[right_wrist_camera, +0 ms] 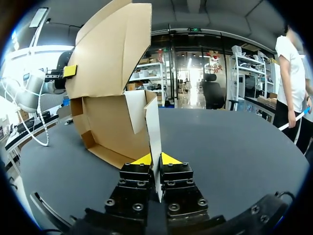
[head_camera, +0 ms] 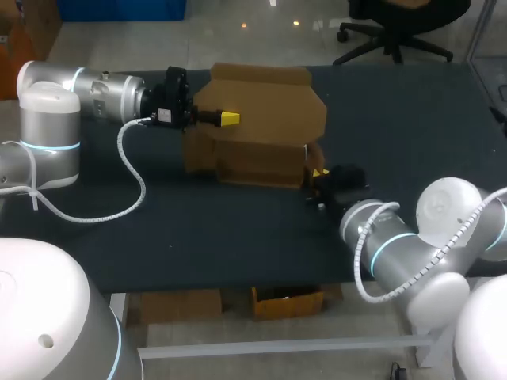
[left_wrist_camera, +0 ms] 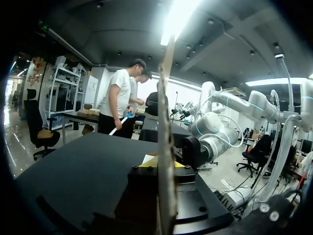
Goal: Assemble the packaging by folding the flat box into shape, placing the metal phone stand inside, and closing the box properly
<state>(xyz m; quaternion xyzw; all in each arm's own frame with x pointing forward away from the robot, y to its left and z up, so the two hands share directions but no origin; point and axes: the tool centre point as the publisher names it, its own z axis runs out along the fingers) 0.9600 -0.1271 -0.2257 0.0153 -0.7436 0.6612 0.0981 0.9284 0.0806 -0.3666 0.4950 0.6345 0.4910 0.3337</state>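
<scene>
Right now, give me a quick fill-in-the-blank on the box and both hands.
1. The box is made of brown ____.
2. The left hand pinches the box's raised lid, so it is ____, not open.
3. The right hand pinches a side flap at the box's ____ end.
Missing words: cardboard; shut; right.

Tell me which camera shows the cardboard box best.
The head view: the whole cardboard box, lid raised. The right wrist view shows its inside and the flap the right end effector grips; the left wrist view shows one flap edge-on.
</scene>
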